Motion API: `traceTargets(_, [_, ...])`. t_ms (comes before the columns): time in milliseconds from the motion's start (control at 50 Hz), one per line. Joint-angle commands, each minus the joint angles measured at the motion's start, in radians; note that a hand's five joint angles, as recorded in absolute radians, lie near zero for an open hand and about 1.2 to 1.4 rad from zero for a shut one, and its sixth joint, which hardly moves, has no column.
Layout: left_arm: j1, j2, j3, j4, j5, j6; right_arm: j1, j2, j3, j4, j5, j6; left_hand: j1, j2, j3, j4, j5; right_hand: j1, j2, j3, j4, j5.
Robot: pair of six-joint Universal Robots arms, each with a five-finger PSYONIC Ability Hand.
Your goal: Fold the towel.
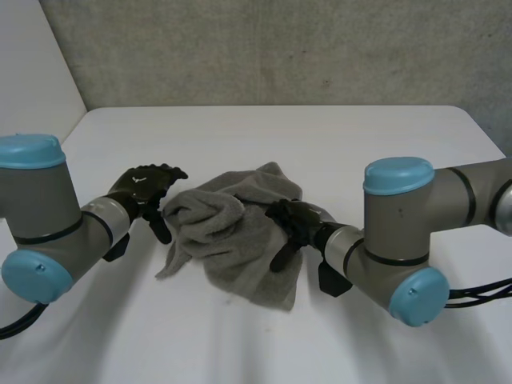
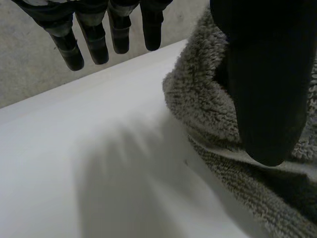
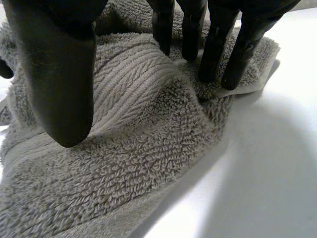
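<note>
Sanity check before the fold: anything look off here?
The towel lies crumpled in a bunched heap, not spread flat, edges askew. The left hand is open at one edge; the right hand rests open on its other side. Nothing spilled or damaged.

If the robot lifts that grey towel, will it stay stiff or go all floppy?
Probably floppy: the towel lies crumpled in soft folds and humps. Its thick, loopy pile looks grippy, not slippery. Pushed, it would probably bunch up rather than slide flat across the white table.
</note>
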Motion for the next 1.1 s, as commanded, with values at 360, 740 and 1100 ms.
traceTargets(360, [-0.047,0.145,0.436,0.248,-0.11,-0.025,-0.11,-0.271,-0.426,-0.17,0.121,-0.377,1.182,1.182,1.183,1.184,1.185,0.993,1.008,0.988,0.989,0.972])
traceTargets(740, [-0.067,0.079,0.06,0.148,-0.141,-0.044,-0.148,-0.244,-0.042,-0.072,-0.066,-0.763,1.182,1.182,1.183,1.184,1.185,0.993,1.008,0.988,0.989,0.972])
traceTargets(1100, [-0.067,0.122,-0.3,0.193,-0.135,0.226,-0.185,-0.246,0.288,-0.07,-0.054,-0.908,1.15,1.15,1.151,1.152,1.153,0.959,0.974,0.954,0.955,0.938])
